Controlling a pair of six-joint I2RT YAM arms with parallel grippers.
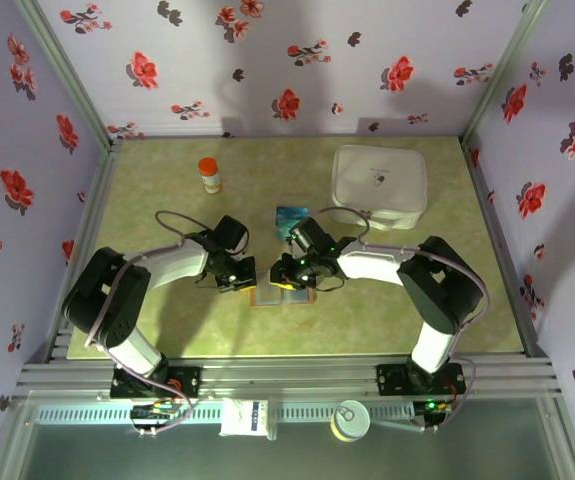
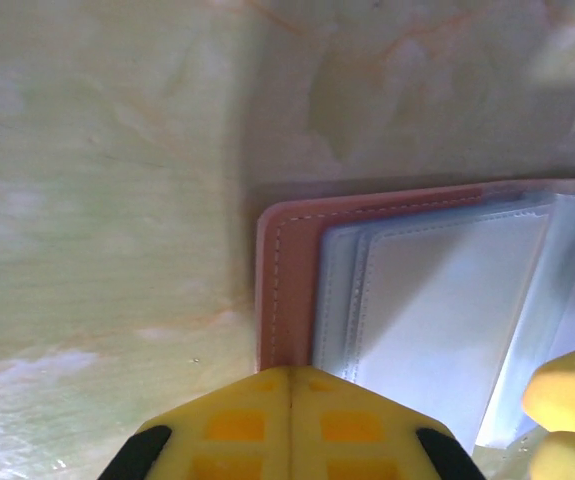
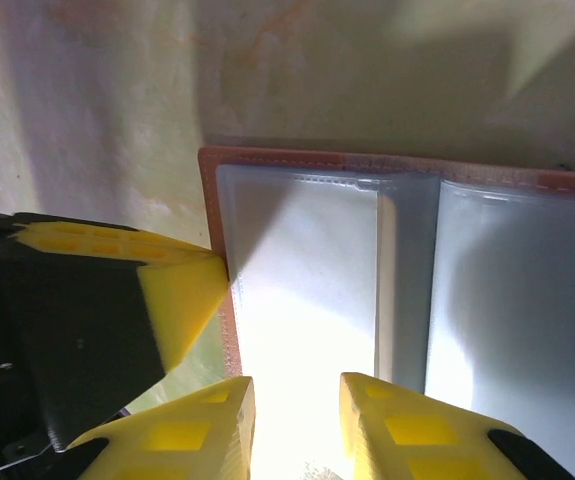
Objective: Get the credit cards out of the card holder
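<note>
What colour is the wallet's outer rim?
Reddish-brown, pale-stitched; the card holder shows clearest in right wrist view.

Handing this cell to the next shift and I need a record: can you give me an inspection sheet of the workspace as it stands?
Surface: green marbled table, no spill seen.
Job's things: card holder lies open between the grippers; one teal card lies beyond it.
Clutter: orange-capped bottle; white lidded container.
Grippers: left gripper shut, tip at the holder's rim; right gripper part open over a clear sleeve.
Cables: cable loops arch over each arm.
Surroundings: floral walls on three sides.
</note>
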